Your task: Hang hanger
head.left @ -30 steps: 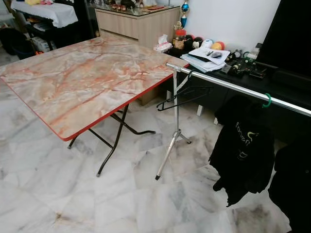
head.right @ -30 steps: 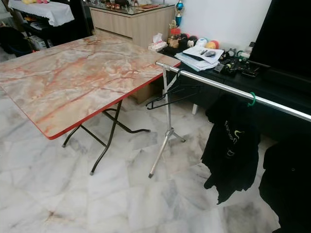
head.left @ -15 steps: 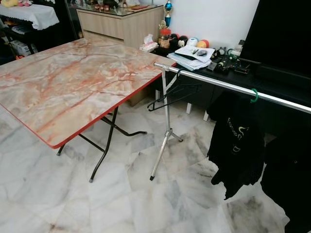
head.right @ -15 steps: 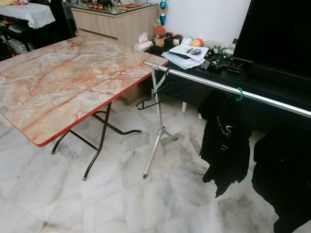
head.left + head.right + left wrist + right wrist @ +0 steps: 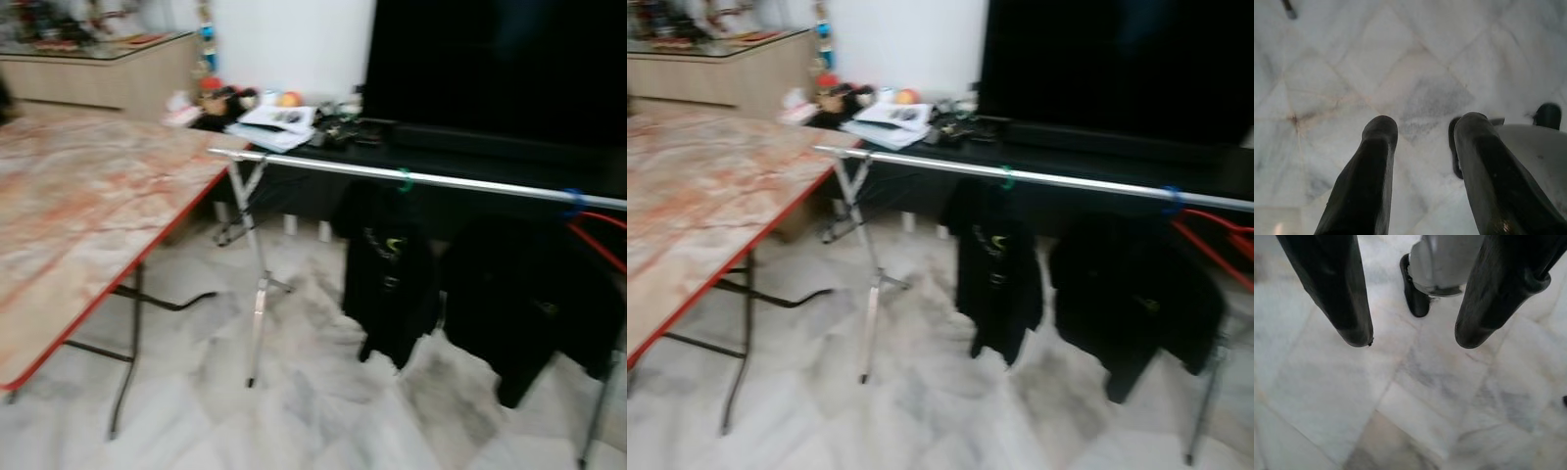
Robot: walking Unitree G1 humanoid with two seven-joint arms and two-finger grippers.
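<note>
A silver clothes rail (image 5: 441, 179) on a tripod leg (image 5: 257, 313) crosses the blurred eye views. A black garment (image 5: 390, 284) hangs from it on a green hook (image 5: 405, 179). A second black garment (image 5: 529, 304) hangs further right on a blue hook (image 5: 573, 201), beside a red hanger (image 5: 598, 240). The blur hides any hanger near the rail's left end. My left gripper (image 5: 1425, 129) hangs open over the marble floor with nothing between its fingers. My right gripper (image 5: 1413, 340) is open too, also empty, pointing at the floor.
A marble-topped folding table (image 5: 78, 215) with a red edge stands on the left, close to the rail's end. Behind the rail are a low black cabinet with papers (image 5: 279, 122) and a large dark screen (image 5: 490, 69). Pale marble floor (image 5: 323, 411) lies in front.
The camera has swung to the right and the picture has blurred. More of the rail and a second garment have come into view, and the table has slid to the left.
</note>
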